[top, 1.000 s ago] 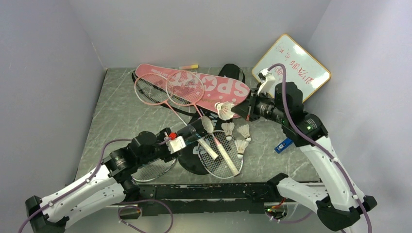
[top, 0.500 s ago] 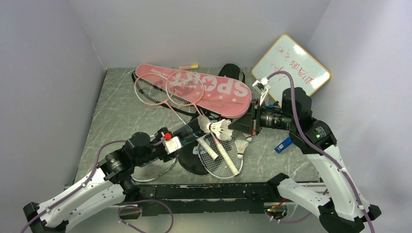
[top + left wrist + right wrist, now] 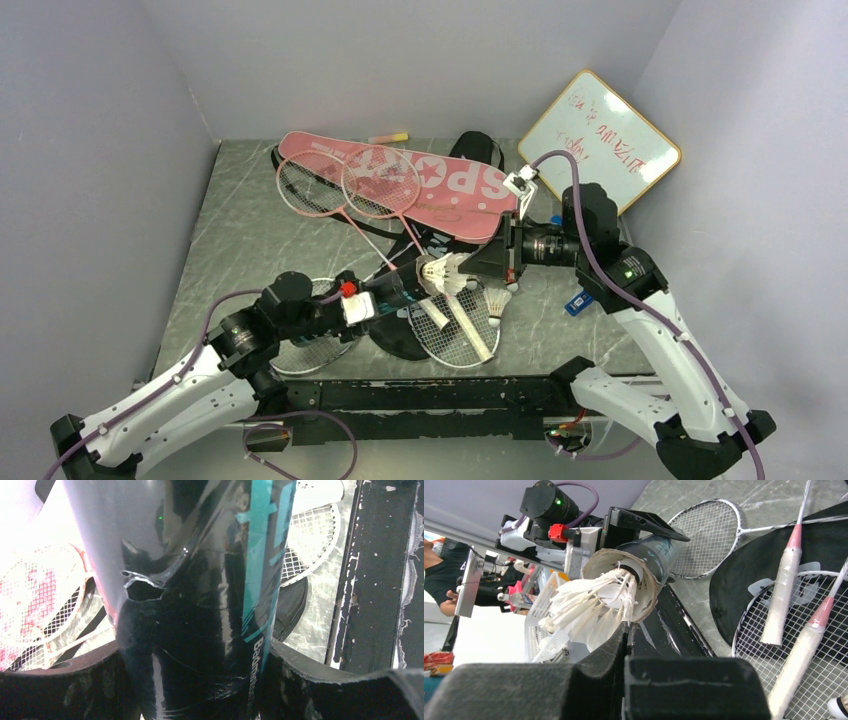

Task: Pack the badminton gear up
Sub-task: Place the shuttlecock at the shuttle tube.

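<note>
While the tube is being loaded: the left gripper [image 3: 372, 300] is clamped around the dark tube [image 3: 200, 630], jaws spread wide to span its body, so the open mouth points right at the other arm.
Opposite arm: the right gripper [image 3: 624, 630] is pinched together on the feather skirt of 1 held shuttlecock [image 3: 589, 605], which leaves the cork end free to lead.
Where they meet: near the table's middle, raised above the black racket cover [image 3: 395, 338]. The cork appears to sit just inside the tube's rim.
Why held so: with 1 arm as a steady socket and the other feeding, the light shuttlecock probably goes in without tipping the tube.
Still loose: 1 loose shuttlecock [image 3: 497, 298] lies just right of the white-framed racket [image 3: 455, 325]. 2 others are partly hidden under the right arm.
Far side: 2 pink-framed rackets [image 3: 350, 180] lie unpacked on the pink racket cover [image 3: 455, 190].
Change over 1 second: the right gripper was farther away, by the pink cover's right end and well apart from the tube. It has swung nearer and left to the mouth.
Tube shift: its mouth pointed more toward the far side before. Now it lies flatter and faces right.
Grips: both unchanged.
</note>
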`<action>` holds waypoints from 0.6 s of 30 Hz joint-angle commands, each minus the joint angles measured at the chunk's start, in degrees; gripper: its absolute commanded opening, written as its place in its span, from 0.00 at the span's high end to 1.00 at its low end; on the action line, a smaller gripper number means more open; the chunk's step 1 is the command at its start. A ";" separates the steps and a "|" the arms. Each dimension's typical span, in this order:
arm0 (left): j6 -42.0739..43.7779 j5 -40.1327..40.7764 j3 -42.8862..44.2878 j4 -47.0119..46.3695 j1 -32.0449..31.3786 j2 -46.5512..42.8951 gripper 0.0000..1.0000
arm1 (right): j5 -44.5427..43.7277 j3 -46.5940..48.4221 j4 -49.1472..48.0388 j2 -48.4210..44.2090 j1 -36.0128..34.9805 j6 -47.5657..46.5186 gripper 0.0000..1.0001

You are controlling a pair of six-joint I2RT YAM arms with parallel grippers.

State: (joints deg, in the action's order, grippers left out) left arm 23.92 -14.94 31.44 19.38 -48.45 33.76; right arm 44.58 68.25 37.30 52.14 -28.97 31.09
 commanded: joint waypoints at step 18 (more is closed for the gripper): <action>0.57 -5.09 0.37 -4.73 0.70 0.91 0.64 | 2.60 -6.41 -10.00 1.73 -3.01 3.12 0.49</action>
State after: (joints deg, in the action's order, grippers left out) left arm 24.27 -18.17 31.40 19.00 -48.16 34.52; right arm 46.76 61.84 30.39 54.33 -30.44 34.20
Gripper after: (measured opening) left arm 0.693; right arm 0.487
